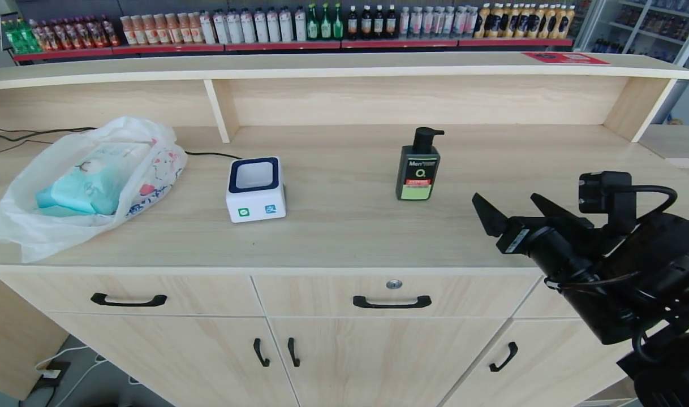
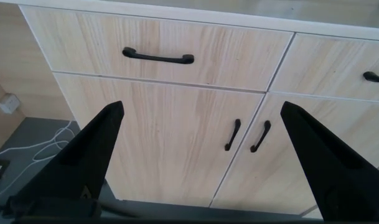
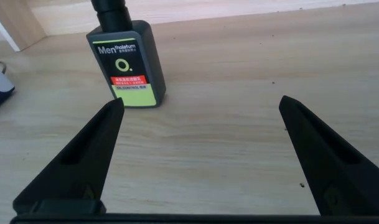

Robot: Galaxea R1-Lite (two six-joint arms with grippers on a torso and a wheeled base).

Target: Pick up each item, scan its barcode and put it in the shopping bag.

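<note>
Right of centre on the tabletop (image 1: 333, 232), the dark pump bottle (image 1: 417, 169) stands upright, just far-left of the nearer right arm's fingers (image 1: 487, 216), spread wide and empty, while the left arm's fingers (image 2: 96, 149), likewise spread empty, hang low by the cupboard doors (image 2: 177, 143).

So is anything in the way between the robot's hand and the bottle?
No. Only bare counter lies between the open right gripper and the bottle. Farther along, the scanner stands between the bottle and the shopping bag, but the bottle has to stop there anyway.
</note>
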